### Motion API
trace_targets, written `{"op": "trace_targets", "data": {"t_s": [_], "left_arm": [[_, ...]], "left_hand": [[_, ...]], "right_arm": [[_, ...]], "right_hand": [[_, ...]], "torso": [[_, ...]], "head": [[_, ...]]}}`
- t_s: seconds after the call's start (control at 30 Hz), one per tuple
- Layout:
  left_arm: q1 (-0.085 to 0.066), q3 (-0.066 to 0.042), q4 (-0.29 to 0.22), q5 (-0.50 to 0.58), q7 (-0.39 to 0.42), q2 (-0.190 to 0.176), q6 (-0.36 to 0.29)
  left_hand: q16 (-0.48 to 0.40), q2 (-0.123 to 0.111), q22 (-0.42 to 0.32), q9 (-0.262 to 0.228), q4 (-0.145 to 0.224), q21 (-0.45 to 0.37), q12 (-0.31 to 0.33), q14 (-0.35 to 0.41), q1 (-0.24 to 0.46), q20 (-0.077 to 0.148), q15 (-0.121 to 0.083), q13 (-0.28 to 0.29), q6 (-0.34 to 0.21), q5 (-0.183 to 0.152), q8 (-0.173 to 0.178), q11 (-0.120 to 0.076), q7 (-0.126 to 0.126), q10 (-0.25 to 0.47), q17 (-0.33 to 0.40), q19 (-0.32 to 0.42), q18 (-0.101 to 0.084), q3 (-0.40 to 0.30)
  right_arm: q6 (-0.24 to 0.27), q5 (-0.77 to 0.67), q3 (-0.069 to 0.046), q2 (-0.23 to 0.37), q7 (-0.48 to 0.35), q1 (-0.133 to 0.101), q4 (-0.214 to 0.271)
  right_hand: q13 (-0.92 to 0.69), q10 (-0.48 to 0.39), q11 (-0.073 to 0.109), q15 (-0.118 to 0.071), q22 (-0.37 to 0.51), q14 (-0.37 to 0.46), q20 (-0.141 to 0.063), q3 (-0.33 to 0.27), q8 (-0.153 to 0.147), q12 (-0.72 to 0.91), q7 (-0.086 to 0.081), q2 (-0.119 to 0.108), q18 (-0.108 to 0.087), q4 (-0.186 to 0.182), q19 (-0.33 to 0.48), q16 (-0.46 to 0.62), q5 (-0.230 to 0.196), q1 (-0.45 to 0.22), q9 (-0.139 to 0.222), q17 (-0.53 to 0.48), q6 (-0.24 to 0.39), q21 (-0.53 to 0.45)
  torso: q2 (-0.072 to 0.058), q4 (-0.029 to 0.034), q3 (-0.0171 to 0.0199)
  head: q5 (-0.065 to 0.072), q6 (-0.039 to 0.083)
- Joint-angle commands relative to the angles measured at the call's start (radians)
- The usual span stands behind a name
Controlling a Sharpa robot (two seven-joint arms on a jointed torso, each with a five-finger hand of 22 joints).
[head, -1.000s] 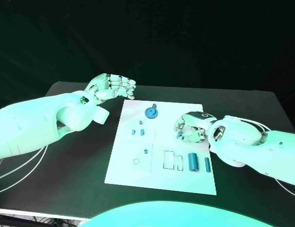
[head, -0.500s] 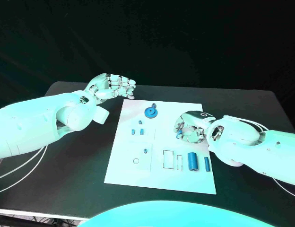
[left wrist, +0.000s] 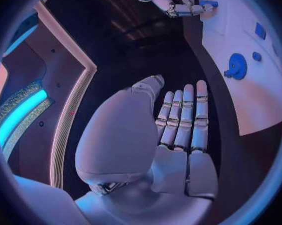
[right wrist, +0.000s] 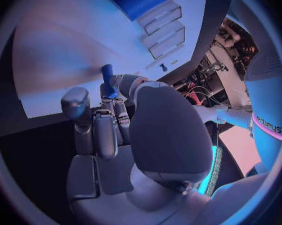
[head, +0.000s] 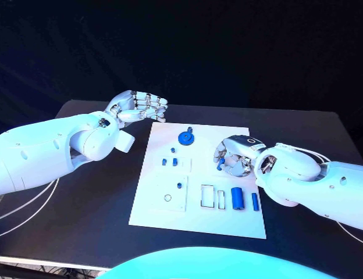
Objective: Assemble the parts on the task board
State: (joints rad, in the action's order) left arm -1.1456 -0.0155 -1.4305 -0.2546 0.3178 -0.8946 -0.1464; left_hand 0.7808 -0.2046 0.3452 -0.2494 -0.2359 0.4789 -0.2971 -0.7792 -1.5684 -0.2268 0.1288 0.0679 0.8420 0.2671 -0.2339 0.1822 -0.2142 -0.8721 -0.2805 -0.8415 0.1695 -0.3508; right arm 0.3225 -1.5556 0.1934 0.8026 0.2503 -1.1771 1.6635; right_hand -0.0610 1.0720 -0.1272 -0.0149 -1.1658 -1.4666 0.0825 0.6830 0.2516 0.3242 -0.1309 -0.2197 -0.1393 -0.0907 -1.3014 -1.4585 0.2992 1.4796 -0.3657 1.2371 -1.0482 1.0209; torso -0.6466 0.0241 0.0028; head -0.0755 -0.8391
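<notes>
Change: your right hand [head: 234, 157] holds almost the same spot over the right half of the board as a second ago, only edged a little toward the board's far edge; your left hand [head: 138, 106] has not moved, and no part on the board has shifted.
Right hand: you see its fingers curled in, pinching a small blue peg [right wrist: 108, 80] between thumb and fingertips; the peg stands up out of the grip.
Left hand: it hovers off the board's far left corner, over the black table [head: 307, 133], holding nothing; the head view shows its fingers bent at the tips, the left wrist view shows them straight and side by side.
Board: the white board [head: 160, 209] lies in the middle of the table, long side running away from you.
Parts: a blue wheel [head: 185, 138] sits near the far edge; small blue bits [head: 172, 162] lie along the left half; a short thick cylinder [head: 237, 198] and a thin rod [head: 255, 201] lie near the right edge toward the near end, beside two outlined slots [head: 207, 195].
Wrist views: the right wrist view gives you the peg clearly, which the head view half hides; the left wrist view shows the wheel [left wrist: 235, 66] and the right hand [left wrist: 178, 2] from across the board.
Writing: pale lettering on the robot's side in the right wrist view, too blurred for you to read.
</notes>
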Motion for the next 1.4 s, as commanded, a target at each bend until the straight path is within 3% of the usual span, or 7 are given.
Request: {"op": "trace_targets", "data": {"t_s": [0.03,0.47,0.8,0.9,1.1,1.27,1.4], "left_arm": [[-0.001,-0.001,-0.001,0.003,0.003,0.003,0.011],[-0.001,-0.001,0.000,0.003,0.004,0.006,0.011],[-0.001,-0.001,0.002,0.007,0.005,0.011,0.011],[-0.001,-0.001,0.003,0.008,0.004,0.014,0.013],[-0.001,-0.001,0.004,0.011,0.004,0.018,0.015],[-0.001,-0.001,0.005,0.012,0.002,0.021,0.018],[-0.001,-0.001,0.005,0.013,0.001,0.026,0.020]], "left_hand": [[-0.002,0.007,0.001,-0.001,-0.001,0.007,-0.005,-0.008,-0.003,0.003,0.001,0.001,0.005,0.001,-0.007,-0.001,-0.014,-0.001,0.001,0.000,0.007,-0.006],[-0.003,0.008,0.002,0.000,-0.003,0.007,-0.006,-0.008,0.000,0.003,0.002,0.000,0.006,0.000,-0.007,-0.001,-0.014,-0.001,0.002,0.000,0.007,-0.007],[-0.003,0.008,0.002,0.000,-0.004,0.007,-0.006,-0.008,0.002,0.003,0.002,0.000,0.006,0.000,-0.008,-0.001,-0.015,-0.001,0.002,0.001,0.007,-0.008],[-0.003,0.008,0.002,0.000,-0.004,0.007,-0.006,-0.008,0.002,0.003,0.002,0.000,0.006,0.000,-0.008,-0.001,-0.015,-0.001,0.002,0.001,0.007,-0.008],[-0.002,0.009,0.002,0.000,-0.005,0.008,-0.006,-0.008,0.004,0.002,0.002,0.000,0.005,0.000,-0.008,0.000,-0.015,-0.001,0.002,0.001,0.007,-0.009],[-0.002,0.009,0.002,0.000,-0.005,0.008,-0.006,-0.008,0.004,0.002,0.002,0.000,0.005,0.000,-0.008,0.000,-0.015,-0.001,0.002,0.001,0.007,-0.009],[-0.002,0.010,0.003,0.000,-0.007,0.008,-0.006,-0.009,0.007,0.002,0.002,0.000,0.005,0.000,-0.008,0.000,-0.016,-0.001,0.002,0.002,0.006,-0.011]], "right_arm": [[0.049,-0.019,-0.002,0.008,-0.018,-0.003,0.017],[0.053,0.012,-0.010,0.036,-0.009,-0.048,0.110],[0.055,0.018,-0.011,-0.023,-0.024,-0.051,0.129],[0.055,0.005,-0.011,-0.060,-0.026,-0.046,0.122],[0.052,-0.015,-0.009,-0.124,-0.028,-0.026,0.100],[0.057,-0.024,-0.008,-0.164,-0.037,0.011,0.087],[0.058,-0.027,-0.008,-0.197,-0.049,0.049,0.074]], "right_hand": [[-0.031,0.119,0.070,-0.008,-0.006,-0.041,-0.006,0.006,0.005,0.043,-0.001,0.005,0.015,0.015,-0.001,-0.004,0.000,-0.014,-0.002,0.001,-0.009,0.007],[-0.037,0.143,0.075,-0.012,-0.032,-0.043,-0.010,0.019,0.015,0.043,0.002,0.002,0.020,0.040,-0.011,-0.008,-0.001,-0.035,-0.009,0.011,-0.023,0.036],[-0.039,0.149,0.076,-0.013,-0.037,-0.044,-0.011,0.021,0.017,0.043,0.003,0.003,0.021,0.046,-0.013,-0.009,-0.001,-0.038,-0.010,0.016,-0.027,0.042],[-0.040,0.152,0.077,-0.014,-0.040,-0.045,-0.011,0.023,0.018,0.042,0.005,0.004,0.022,0.051,-0.014,-0.010,-0.001,-0.039,-0.011,0.017,-0.029,0.044],[-0.041,0.156,0.078,-0.015,-0.042,-0.045,-0.012,0.025,0.019,0.041,0.006,0.004,0.022,0.056,-0.014,-0.010,-0.001,-0.041,-0.012,0.016,-0.031,0.045],[-0.041,0.157,0.079,-0.015,-0.042,-0.045,-0.012,0.026,0.020,0.041,0.006,0.004,0.022,0.057,-0.014,-0.010,-0.001,-0.041,-0.013,0.016,-0.032,0.046],[-0.041,0.157,0.079,-0.016,-0.041,-0.045,-0.013,0.027,0.020,0.040,0.007,0.005,0.021,0.060,-0.013,-0.010,-0.001,-0.041,-0.013,0.016,-0.032,0.043]], "torso": [[0.001,0.0000,-0.0006],[0.002,0.0004,-0.0017],[0.003,-0.0015,-0.0008],[0.003,-0.0005,-0.0003],[0.001,0.0003,-0.0021],[-0.001,0.0012,-0.0011],[-0.001,0.0012,-0.0013]], "head": [[-0.002,0.001],[-0.009,0.005],[-0.029,0.007],[-0.035,0.008],[-0.060,0.003],[-0.089,-0.004],[-0.104,-0.009]]}}
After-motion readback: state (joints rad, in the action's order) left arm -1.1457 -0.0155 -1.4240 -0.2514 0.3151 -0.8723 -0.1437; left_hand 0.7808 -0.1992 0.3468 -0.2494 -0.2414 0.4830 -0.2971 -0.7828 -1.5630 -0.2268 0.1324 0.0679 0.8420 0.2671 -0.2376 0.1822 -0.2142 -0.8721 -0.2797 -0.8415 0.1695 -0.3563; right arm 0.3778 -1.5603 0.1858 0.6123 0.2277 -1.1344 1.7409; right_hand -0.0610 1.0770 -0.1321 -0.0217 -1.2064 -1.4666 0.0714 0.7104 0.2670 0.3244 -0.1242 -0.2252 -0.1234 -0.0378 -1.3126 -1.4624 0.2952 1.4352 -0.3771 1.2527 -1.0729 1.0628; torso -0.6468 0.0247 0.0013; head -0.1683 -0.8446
